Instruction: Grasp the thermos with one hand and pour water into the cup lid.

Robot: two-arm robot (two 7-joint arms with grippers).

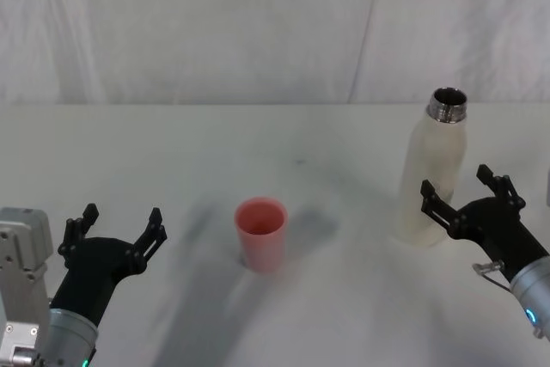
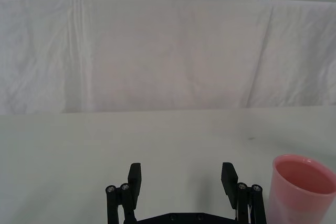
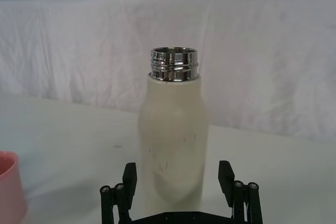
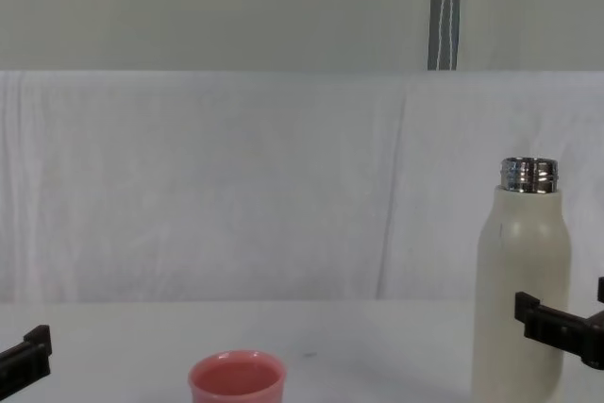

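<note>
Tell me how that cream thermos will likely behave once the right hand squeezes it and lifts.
The thermos looks rigid, so it probably won't give under the open right hand. Its smooth rounded wall may be slippery. Standing tall and narrow on the table, uncapped, it could tip if nudged.

One thermos (image 1: pixel 432 180) stands just ahead of the right gripper (image 1: pixel 465 192). One cup lid (image 1: pixel 260 234) sits to the right of the left gripper (image 1: pixel 119 229). Two grippers.
</note>
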